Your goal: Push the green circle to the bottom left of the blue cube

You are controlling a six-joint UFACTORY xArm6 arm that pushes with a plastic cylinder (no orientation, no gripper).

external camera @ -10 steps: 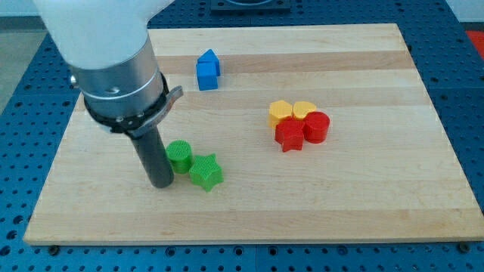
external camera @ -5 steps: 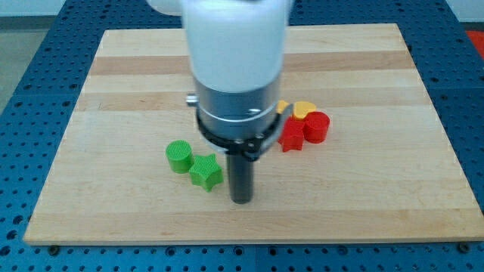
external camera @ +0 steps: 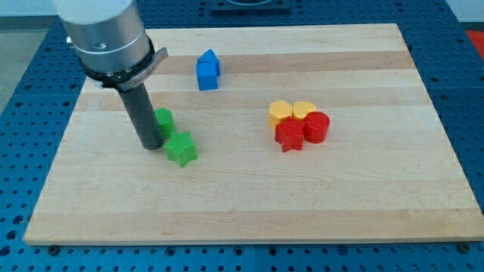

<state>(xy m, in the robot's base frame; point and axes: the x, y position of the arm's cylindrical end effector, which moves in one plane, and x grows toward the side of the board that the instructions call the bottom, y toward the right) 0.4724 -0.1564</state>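
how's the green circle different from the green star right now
The green circle is round, while the green star has points. The circle is partly hidden behind my rod, with my tip just to the view's left of it; the star shows fully, to the tip's right. The circle sits nearer the view's top and the blue cube; the star lies lower and slightly right. Both are the same green and sit close together.

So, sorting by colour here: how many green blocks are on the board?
2: the green circle, partly hidden behind my tip, and the green star just below-right of it. None else shows.
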